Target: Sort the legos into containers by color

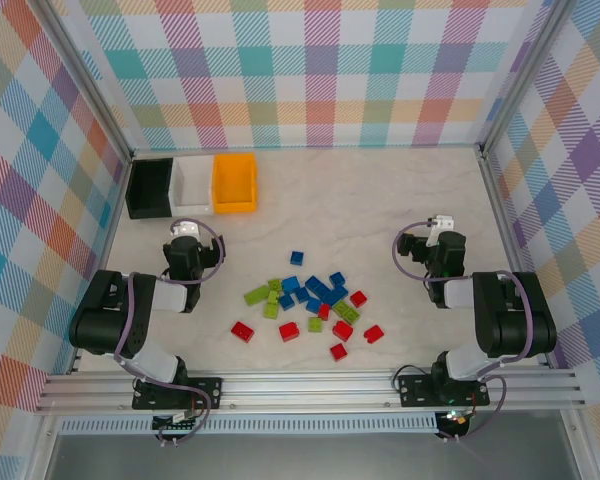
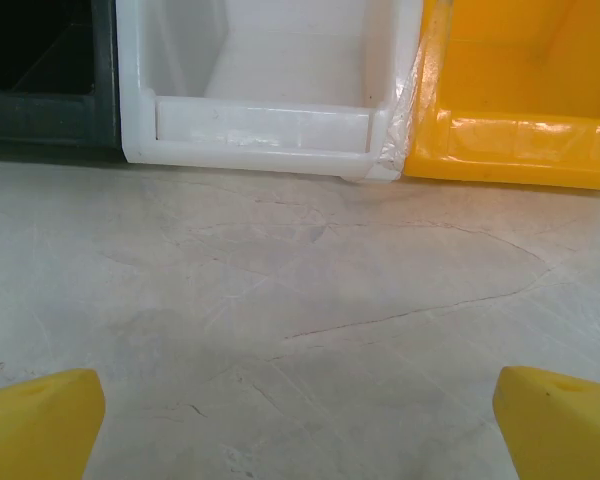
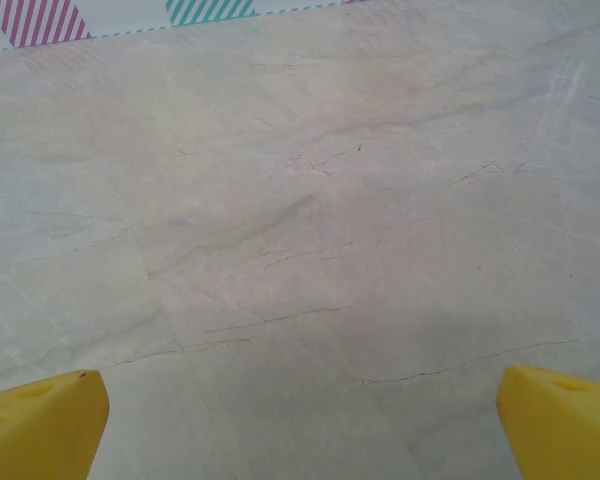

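While left claw (image 2: 300,425) and right claw (image 3: 300,420) gape wide, legos (image 1: 317,288) lie loose — outside the bins (image 1: 192,206) (three).

A pale, marble-patterned flat surface (image 1: 380,190) fills the middle of the overhead frame, and the closer views show faint hairline veins across it. Pastel plaid-printed wall panels (image 1: 300,70) rise along its top, left and right edges. Silver metal corner posts (image 1: 80,75) slant in at upper left and upper right. Silver ribbed metal rails (image 1: 310,385) cross the bottom.
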